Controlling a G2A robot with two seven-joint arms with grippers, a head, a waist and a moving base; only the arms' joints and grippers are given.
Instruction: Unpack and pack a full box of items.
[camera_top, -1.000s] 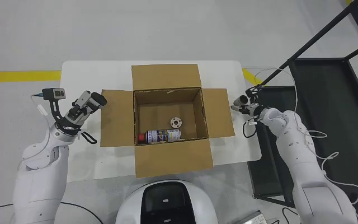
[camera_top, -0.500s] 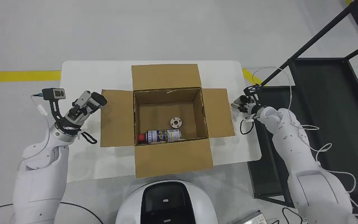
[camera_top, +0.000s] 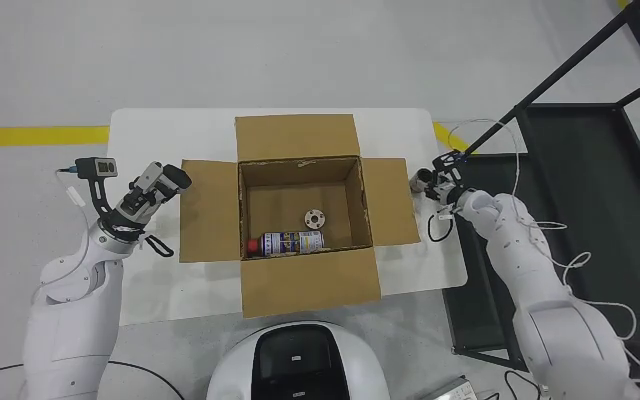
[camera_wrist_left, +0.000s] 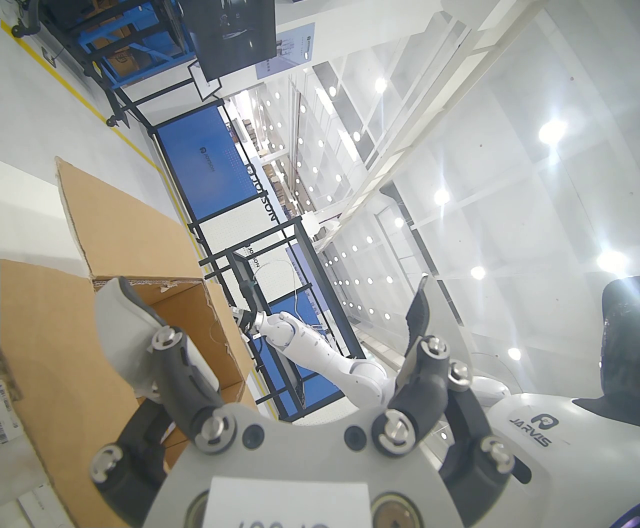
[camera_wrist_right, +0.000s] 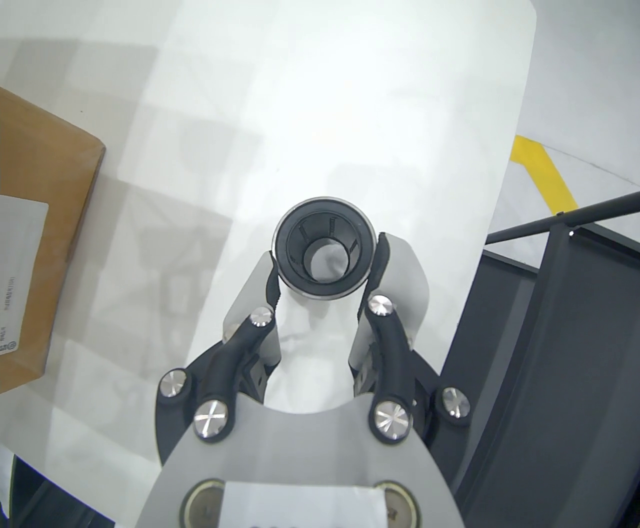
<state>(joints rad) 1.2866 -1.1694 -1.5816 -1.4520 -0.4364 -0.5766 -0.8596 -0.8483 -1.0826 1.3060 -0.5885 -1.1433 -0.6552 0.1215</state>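
Packing stage, I'd say: the right end effector (camera_wrist_right: 324, 272) is clamped on a black-cored metal sleeve (camera_wrist_right: 325, 247), still standing on the counter (camera_top: 170, 130) beside the cardboard box's (camera_top: 300, 170) right flap. Next call: lift it and carry it to the box. A spray can (camera_top: 287, 242) and a small flange (camera_top: 315, 216) wait inside the box. The left end effector (camera_top: 165, 181) is spread wide by the left flap. Since a second ago, the right arm has edged boxward.

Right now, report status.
Left gripper open, left of box. Right gripper shut on black ring, right of box. Can and metal disc inside. Flaps open, nothing in the way.
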